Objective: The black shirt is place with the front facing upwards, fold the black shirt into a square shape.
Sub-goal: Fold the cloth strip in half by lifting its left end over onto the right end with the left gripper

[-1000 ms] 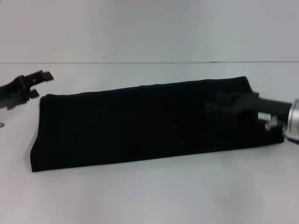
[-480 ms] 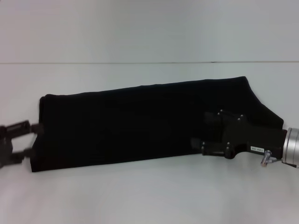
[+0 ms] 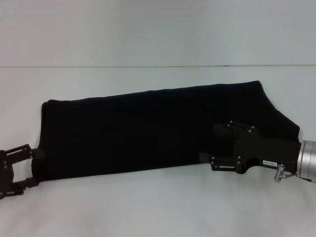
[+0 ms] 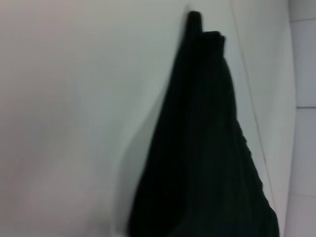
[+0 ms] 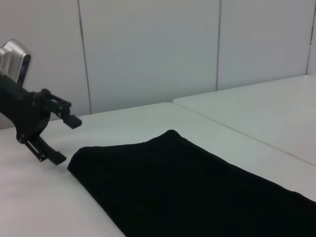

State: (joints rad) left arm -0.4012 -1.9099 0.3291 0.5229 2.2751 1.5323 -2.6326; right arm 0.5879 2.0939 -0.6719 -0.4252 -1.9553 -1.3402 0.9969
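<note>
With its jaws spread, the left gripper (image 3: 30, 168) should pinch every layer at the black shirt (image 3: 148, 131) end; right gripper (image 3: 210, 150) grip unclear.

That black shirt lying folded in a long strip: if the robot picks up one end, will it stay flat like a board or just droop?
The black shirt would probably droop: it is soft cloth, with rounded, layered edges. The layers might slide apart, since nothing pins them. It looks light and unlikely to roll. The left gripper, open, sits at its left end; the right gripper is over its right end.
</note>
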